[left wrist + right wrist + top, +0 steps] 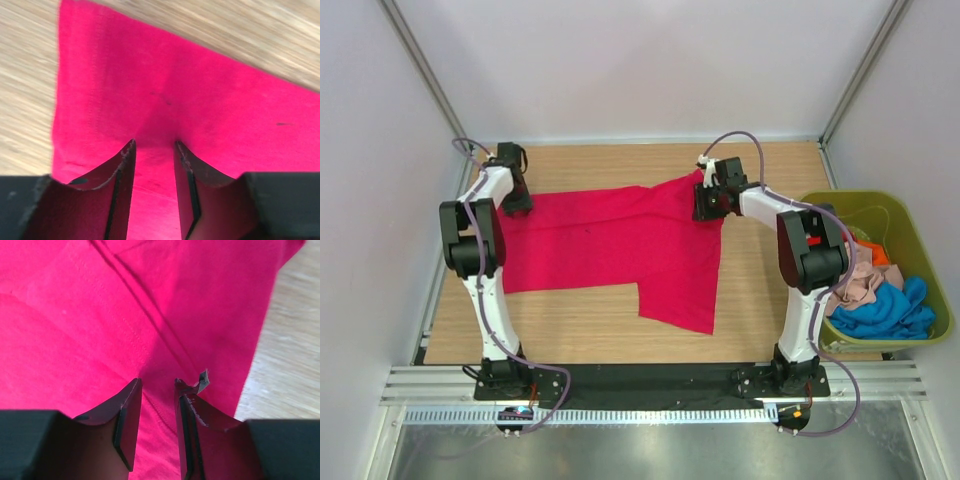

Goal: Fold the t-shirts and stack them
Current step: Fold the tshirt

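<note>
The large crimson-red t-shirt (pixel 620 250) lies spread flat across the wooden table, with one flap hanging toward the near side at the right. My left gripper (pixel 516 203) stands on its left end. In the left wrist view the left gripper (pixel 155 145) has its jaws parted, with red cloth (pixel 200 100) showing between and under them. My right gripper (pixel 708 203) stands on the shirt's far right corner. In the right wrist view the right gripper (pixel 157 382) also has parted jaws over the cloth (pixel 100 315). The beige-pink shirt (pixel 860 282), blue shirt (pixel 888 312) and orange-red shirt (pixel 880 254) lie in the tub.
The olive-green tub (pixel 860 197) stands at the table's right edge, beside the right arm. White walls close the back and sides. Bare wood (pixel 570 320) shows near the shirt's front. A torn bit of pad (pixel 202 380) sticks off the right fingertip.
</note>
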`<state>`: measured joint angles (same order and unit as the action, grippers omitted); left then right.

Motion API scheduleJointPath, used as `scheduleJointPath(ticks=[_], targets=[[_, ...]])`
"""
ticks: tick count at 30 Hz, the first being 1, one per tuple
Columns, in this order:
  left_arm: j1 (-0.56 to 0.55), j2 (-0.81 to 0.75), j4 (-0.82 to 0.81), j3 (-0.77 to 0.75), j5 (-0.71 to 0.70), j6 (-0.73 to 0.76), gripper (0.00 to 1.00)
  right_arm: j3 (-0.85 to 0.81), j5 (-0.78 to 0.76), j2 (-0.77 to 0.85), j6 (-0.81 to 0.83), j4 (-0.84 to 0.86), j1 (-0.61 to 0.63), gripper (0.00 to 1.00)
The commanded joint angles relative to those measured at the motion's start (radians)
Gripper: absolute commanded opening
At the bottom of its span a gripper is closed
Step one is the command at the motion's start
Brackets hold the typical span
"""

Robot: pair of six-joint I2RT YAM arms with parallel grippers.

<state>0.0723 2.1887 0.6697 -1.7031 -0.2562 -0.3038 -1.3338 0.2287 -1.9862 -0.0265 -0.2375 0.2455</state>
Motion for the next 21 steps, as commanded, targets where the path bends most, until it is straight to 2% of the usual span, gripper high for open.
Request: scheduleJointPath(ticks=[1, 6, 11, 15, 21], targets=[[-0.028, -0.088, -0.006, -0.027, 0.138, -0.053, 0.39, 0.018, -0.009, 0.029, 0.023, 0.017, 0.031, 0.38], [-0.115, -0.234, 0.001, 0.034, 0.129, -0.058, 0.40, 0.062, -0.028, 0.094, 0.060, 0.004, 0.084, 0.34], [-0.213, -0.409, -0.010, 0.121, 0.121, -0.038, 0.42, 0.142, -0.117, 0.181, 0.062, -0.011, 0.141, 0.34], [-0.241, -0.553, -0.094, 0.273, 0.212, -0.103, 0.43, 0.216, -0.134, 0.237, 0.036, 0.096, 0.152, 0.39], [-0.241, -0.742, -0.217, 0.469, 0.250, -0.188, 0.45, -0.005, -0.128, 0.106, 0.103, 0.003, 0.143, 0.44]])
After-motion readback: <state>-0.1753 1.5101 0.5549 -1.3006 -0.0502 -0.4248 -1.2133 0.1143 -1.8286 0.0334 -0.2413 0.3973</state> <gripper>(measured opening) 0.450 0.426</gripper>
